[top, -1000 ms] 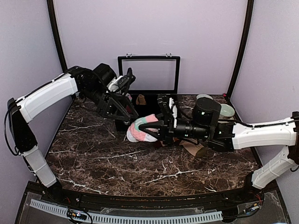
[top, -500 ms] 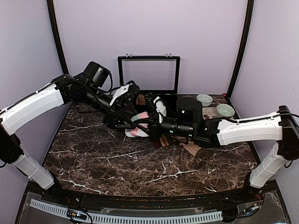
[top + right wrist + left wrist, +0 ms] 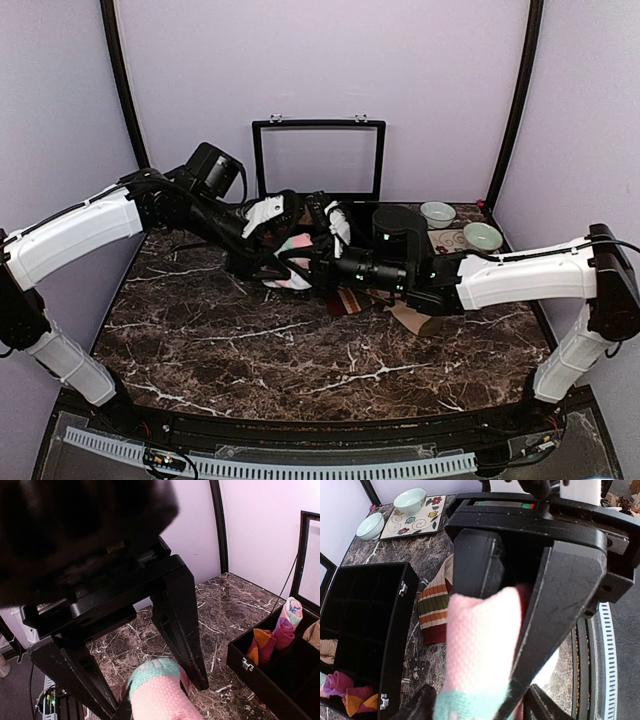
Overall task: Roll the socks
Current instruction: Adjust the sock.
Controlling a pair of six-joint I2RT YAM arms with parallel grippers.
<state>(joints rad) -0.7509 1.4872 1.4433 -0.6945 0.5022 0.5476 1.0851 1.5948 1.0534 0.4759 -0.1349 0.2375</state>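
Over the back middle of the table (image 3: 250,340), just in front of the box (image 3: 395,645): we see the left gripper (image 3: 152,700) and the right gripper (image 3: 310,262) meeting nose to nose at the pink sock (image 3: 480,645)
Pink sock: a bunched pink roll with a mint band at its end, held between the two grippers; we cannot tell whether any of it touches the marble
Right gripper: its jaws are clamped on the pink sock, one finger pressed against each side of the roll in the left wrist view
Left gripper: its jaws stand apart, the two black fingers (image 3: 182,625) splayed to either side of the sock's mint end without squeezing it
Striped sock (image 3: 436,612): lies flat on the table beside the box, under the right arm, with red-brown, orange and cream bands; its tan foot reaches out towards the right
Box: black, divided into compartments, its lid (image 3: 318,160) standing upright against the back wall
Inside the box: we make out an orange bundle (image 3: 259,645) and a magenta bundle (image 3: 282,632) touching one another in one corner compartment
Far right corner: two pale bowls (image 3: 482,236) sit by a flowered mat (image 3: 415,522), well apart from the socks
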